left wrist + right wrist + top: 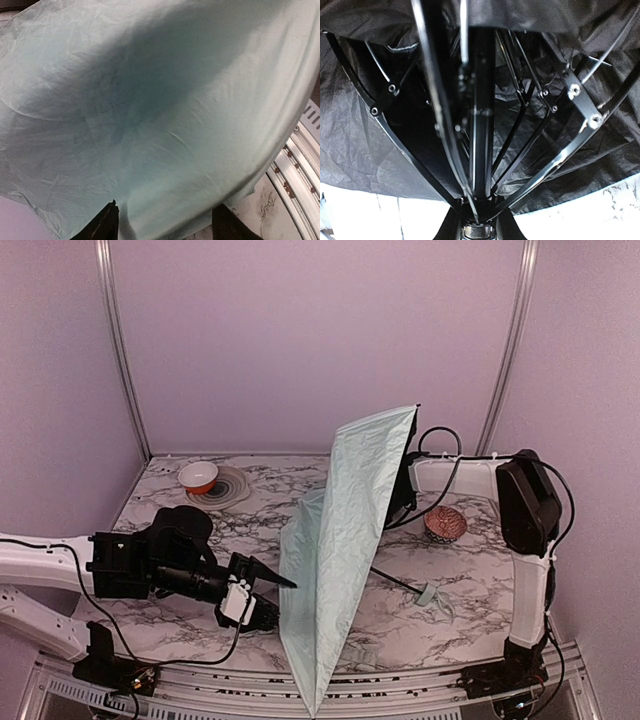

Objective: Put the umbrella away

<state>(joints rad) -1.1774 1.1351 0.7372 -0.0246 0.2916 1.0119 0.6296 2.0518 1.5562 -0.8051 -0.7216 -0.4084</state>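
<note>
The umbrella (345,540) stands half spread on the marble table (470,570), its pale mint canopy upright in the middle. Its black shaft (395,583) slants down to the small pale green handle (431,596). My left gripper (268,598) sits just left of the canopy's lower edge. In the left wrist view the canopy (160,100) fills the frame, and the left gripper (167,222) is open, its dark fingertips (107,224) wide apart against the fabric. My right gripper (480,226) is shut on the umbrella's shaft (481,125) where the black ribs (555,165) meet; in the top view the canopy hides it.
An orange and white bowl (198,477) rests on a grey patterned plate (228,490) at the back left. A pink patterned bowl (445,524) stands right of the canopy. The right arm (528,502) arches over the table's right side. Metal rails (295,165) run along the near edge.
</note>
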